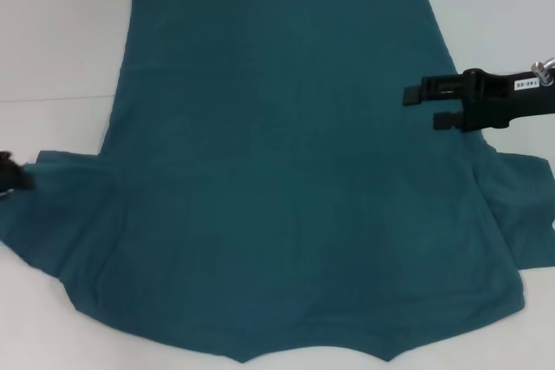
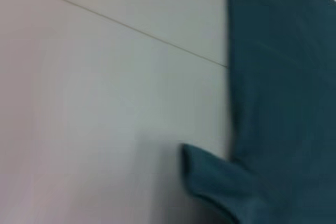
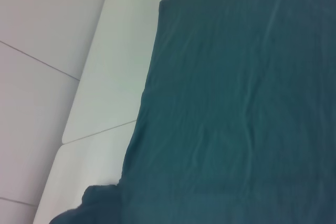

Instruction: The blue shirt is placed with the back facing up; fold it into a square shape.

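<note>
One blue shirt (image 1: pixel 286 179) flat | right tool (image 1: pixel 425 106) above its right edge

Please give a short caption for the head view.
Blue shirt lies flat; right gripper hovers open above its edge.

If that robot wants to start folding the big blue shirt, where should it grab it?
Probably by the sleeves. The blue shirt lies flat on the table, so only its edges offer cloth to pinch. The right gripper, fingers open, hovers over the right edge and could come in from that side at the right sleeve. The left gripper holds the left sleeve.
</note>
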Robot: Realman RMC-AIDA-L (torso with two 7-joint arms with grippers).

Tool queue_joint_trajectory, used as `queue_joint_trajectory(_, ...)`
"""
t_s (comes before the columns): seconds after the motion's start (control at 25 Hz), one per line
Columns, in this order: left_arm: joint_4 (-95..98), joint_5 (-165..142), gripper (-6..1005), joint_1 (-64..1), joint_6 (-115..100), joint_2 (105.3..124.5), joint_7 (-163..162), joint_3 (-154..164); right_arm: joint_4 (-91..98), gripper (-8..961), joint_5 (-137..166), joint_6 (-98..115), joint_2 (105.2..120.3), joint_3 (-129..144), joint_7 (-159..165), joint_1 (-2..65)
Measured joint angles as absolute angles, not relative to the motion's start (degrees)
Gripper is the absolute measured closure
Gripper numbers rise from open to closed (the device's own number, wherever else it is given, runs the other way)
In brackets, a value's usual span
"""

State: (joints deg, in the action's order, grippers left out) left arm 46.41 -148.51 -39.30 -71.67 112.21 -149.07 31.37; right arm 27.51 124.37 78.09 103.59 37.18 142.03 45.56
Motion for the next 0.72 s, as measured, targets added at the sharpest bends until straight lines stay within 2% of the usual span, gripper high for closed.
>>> queue_joint_trajectory(0.36, 49.21, -148.07, 979, -45.82, -81.31, 115.85, -150.92, 33.64, 27.52, 25, 124.37, 78.06, 103.81, 37.40, 142.03, 45.61)
queue_joint_trajectory(0.72, 47.20, -148.47, 975, -49.93, -76.06, 119.38, -153.26, 42.17, 27.51, 25, 124.37, 78.17, 104.31, 37.52, 141.91, 45.44)
